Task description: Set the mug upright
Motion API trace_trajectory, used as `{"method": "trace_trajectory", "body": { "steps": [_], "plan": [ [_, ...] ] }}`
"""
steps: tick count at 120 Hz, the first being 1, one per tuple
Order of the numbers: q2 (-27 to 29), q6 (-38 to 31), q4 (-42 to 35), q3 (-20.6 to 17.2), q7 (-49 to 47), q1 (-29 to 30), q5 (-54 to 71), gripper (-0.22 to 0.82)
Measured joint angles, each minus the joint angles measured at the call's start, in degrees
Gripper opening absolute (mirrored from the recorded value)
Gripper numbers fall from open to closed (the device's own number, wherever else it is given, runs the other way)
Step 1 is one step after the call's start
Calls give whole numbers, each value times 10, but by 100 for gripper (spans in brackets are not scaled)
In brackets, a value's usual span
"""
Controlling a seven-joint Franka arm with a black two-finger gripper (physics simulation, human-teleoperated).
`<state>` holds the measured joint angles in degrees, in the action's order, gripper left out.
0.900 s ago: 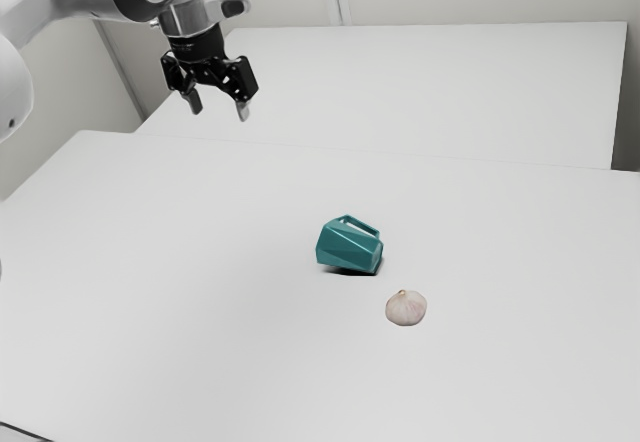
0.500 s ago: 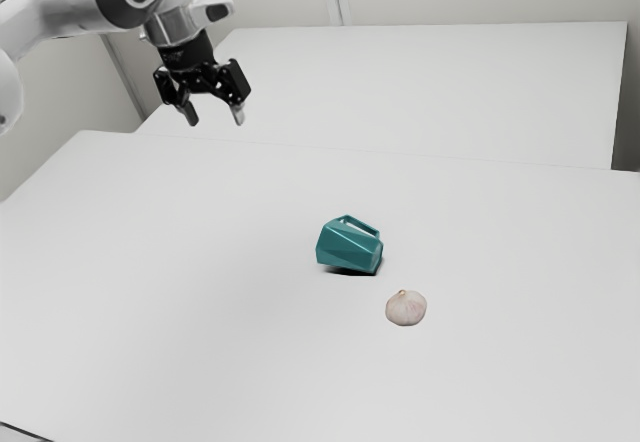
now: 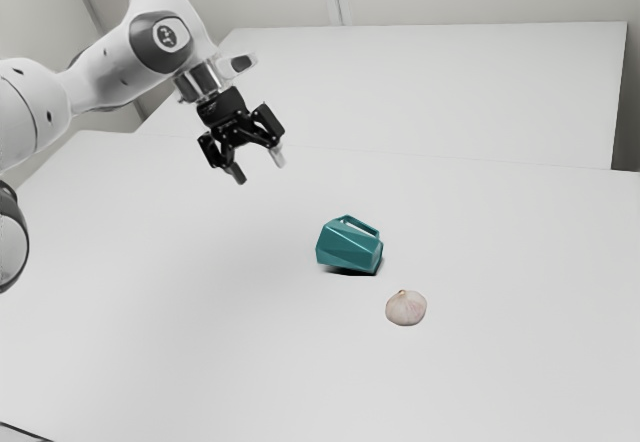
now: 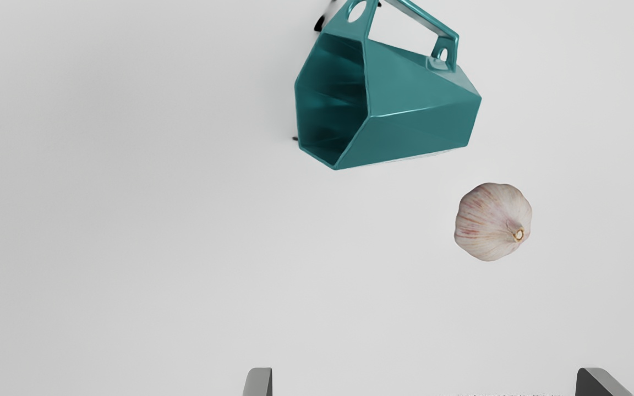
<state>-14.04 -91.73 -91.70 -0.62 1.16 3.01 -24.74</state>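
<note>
We have our gripper point(image 3: 258, 166) above the table point(image 3: 180, 312), fingers wide apart and empty, to the exterior view's left of the teal mug point(image 3: 348, 247). The mug lies on its side, mouth toward the exterior view's left; the garlic bulb point(image 3: 406, 308) sits just nearer and to the exterior view's right.

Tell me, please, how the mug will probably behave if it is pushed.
Lying on its side, the mug may slide rather than roll freely, since it is flat-faceted. The handle sticking out would probably stop a full turn. The mug's glossy surface could be slippery.
</note>
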Motion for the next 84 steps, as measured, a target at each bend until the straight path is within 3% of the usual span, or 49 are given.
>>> {"method": "trace_trajectory", "body": {
  "steps": [54, 84],
  "plan": [
    [-86, -121, -66, 0, 239, 2, -142, 60],
    [-127, -147, -67, -1, 328, 0, -218, 60]
  ]
}}
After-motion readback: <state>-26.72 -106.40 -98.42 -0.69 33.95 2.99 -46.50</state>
